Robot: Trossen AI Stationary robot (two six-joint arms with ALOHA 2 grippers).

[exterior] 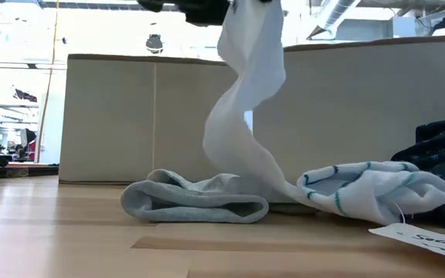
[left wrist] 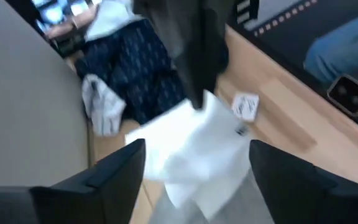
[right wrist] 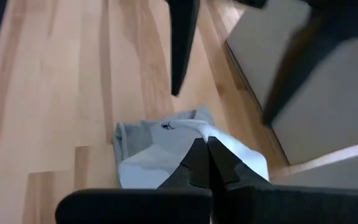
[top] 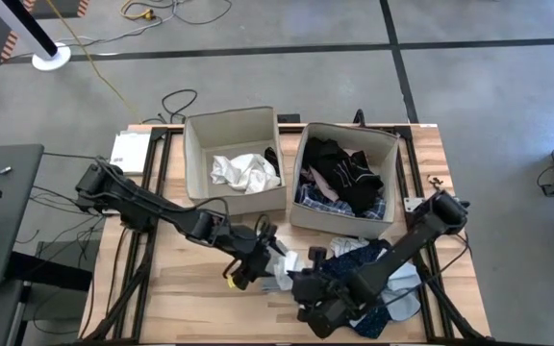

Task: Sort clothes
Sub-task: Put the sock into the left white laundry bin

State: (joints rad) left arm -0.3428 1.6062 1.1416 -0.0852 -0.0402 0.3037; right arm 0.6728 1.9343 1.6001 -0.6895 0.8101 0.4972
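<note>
White sock (exterior: 246, 116) pinched in clenched right gripper (right wrist: 207, 163), raised over table (top: 190, 288); left gripper (top: 243, 274) released beside it.

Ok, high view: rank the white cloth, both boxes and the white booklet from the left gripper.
1. white cloth, right beside the left gripper.
2. left box, just beyond it.
3. right box, beyond, to the right.
4. white booklet, table's far left corner.
</note>
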